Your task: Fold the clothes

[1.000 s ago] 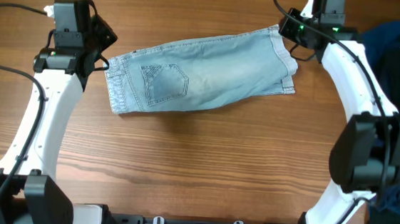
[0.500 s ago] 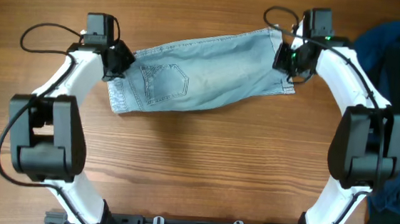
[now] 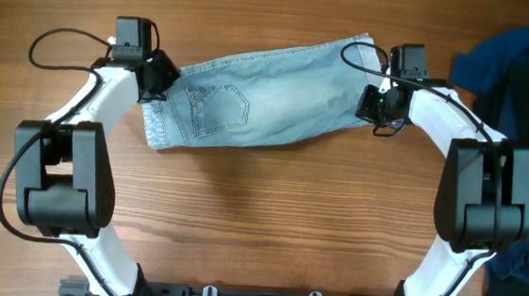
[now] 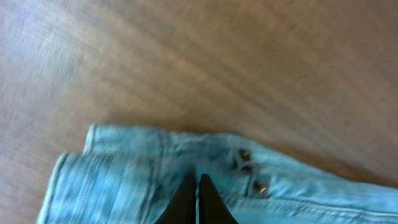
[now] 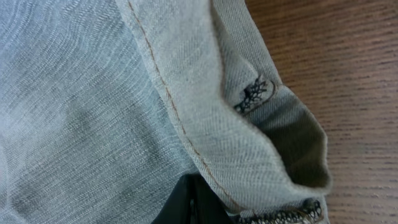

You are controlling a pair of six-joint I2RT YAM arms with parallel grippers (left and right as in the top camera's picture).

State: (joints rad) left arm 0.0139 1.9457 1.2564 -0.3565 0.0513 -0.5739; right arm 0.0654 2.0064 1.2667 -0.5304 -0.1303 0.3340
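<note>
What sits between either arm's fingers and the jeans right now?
Nothing visible. The left gripper is already at the waistband end of the jeans, and the right gripper is at the cuff end, both shut. The dark garments lie off to the right, clear of the jeans.

Faded light blue denim jeans [image 3: 269, 96]: matt woven cloth, twill weave visible, tan stitching, frayed hem. Brown wooden counter [image 3: 259, 214]: smooth, streaked grain, slight sheen. Dark blue garment [image 3: 498, 67], upper right of frame: soft matt cloth.

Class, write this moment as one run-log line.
stage: reaching for ends | left pincer: shut and empty, over jeans waistband | right pincer: shut and empty, at jeans cuff
</note>
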